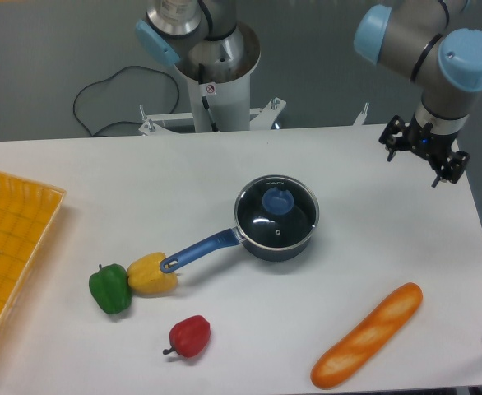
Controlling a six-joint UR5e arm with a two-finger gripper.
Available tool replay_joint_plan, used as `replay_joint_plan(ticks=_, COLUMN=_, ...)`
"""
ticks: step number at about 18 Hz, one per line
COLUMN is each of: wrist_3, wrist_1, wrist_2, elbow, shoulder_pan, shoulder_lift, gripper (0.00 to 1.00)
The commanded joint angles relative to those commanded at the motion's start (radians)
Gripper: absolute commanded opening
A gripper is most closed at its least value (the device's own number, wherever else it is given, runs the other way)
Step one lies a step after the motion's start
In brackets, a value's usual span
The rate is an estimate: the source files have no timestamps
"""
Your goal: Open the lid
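Note:
The lid (pixel 286 220), a round glass disc with a blue knob (pixel 275 201) at its centre, lies flat on the dark blue saucepan (pixel 261 247) near the middle of the table. The pan's long blue handle (pixel 200 250) points to the front left. My gripper (pixel 423 155) hangs at the back right, well apart from the pan and above the table's far right part. Its two black fingers stand spread, open, with nothing between them.
A yellow pepper (pixel 152 275) touches the handle's tip, with a green pepper (pixel 110 289) beside it and a red pepper (pixel 190 336) nearer the front. A baguette (pixel 367 335) lies front right. A yellow tray (pixel 11 247) fills the left edge. The arm's base (pixel 212 82) stands at the back.

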Motion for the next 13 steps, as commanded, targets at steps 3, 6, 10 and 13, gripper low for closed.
replay_joint_plan(ticks=3, wrist_3=0.002, wrist_1=0.000, wrist_2=-0.001, elbow=0.002, shoulder_pan=0.000, shoulder_lift=0.002, gripper=1.00)
replay_joint_plan(ticks=6, wrist_3=-0.002, wrist_1=-0.003, wrist_2=-0.001, elbow=0.009, shoulder_pan=-0.017, shoulder_lift=-0.003, gripper=1.00)
replay_joint_plan(ticks=10, wrist_3=-0.049, wrist_1=-0.011, wrist_2=-0.005, elbow=0.009, shoulder_pan=-0.035, shoulder_lift=0.015, gripper=1.00)
replay_joint_plan(ticks=13, wrist_3=-0.049, wrist_1=-0.017, wrist_2=-0.032, elbow=-0.006, shoulder_pan=-0.038, shoulder_lift=0.060, gripper=1.00)
